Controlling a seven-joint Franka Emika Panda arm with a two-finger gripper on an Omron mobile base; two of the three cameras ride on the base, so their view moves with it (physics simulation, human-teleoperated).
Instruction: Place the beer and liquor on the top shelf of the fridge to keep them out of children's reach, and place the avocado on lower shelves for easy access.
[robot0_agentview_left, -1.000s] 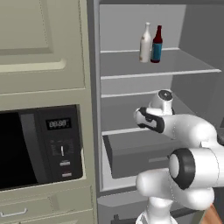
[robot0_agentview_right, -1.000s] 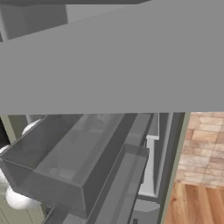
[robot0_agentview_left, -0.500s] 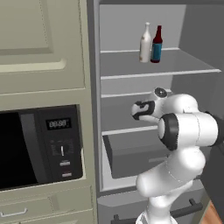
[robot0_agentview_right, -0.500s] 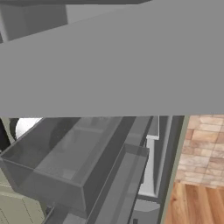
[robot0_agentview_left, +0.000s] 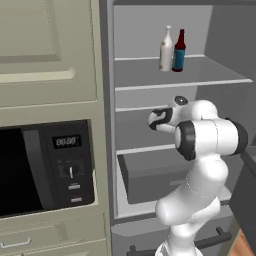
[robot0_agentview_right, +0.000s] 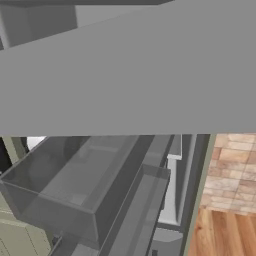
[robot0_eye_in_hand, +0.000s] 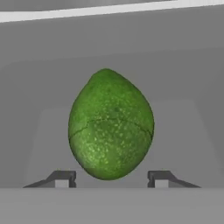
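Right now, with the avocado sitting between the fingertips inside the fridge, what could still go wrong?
The avocado stands on its broad end between the parted fingertips with gaps on both sides; being rounded, it may tip or roll on the shelf. The gripper is close, so a crooked retreat could nudge it. The elbow bulges in front of the fridge, below the top shelf, where the two bottles stand; a wide swing could bump it.

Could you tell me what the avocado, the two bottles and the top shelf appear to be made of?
The avocado looks like natural fruit skin: matte green with pale speckles and a fine crease. The white bottle and the dark-capped bottle look smooth, possibly glass, though this render leaves that open. The top shelf is flat matte grey, likely plastic or painted metal, with a paler front edge.
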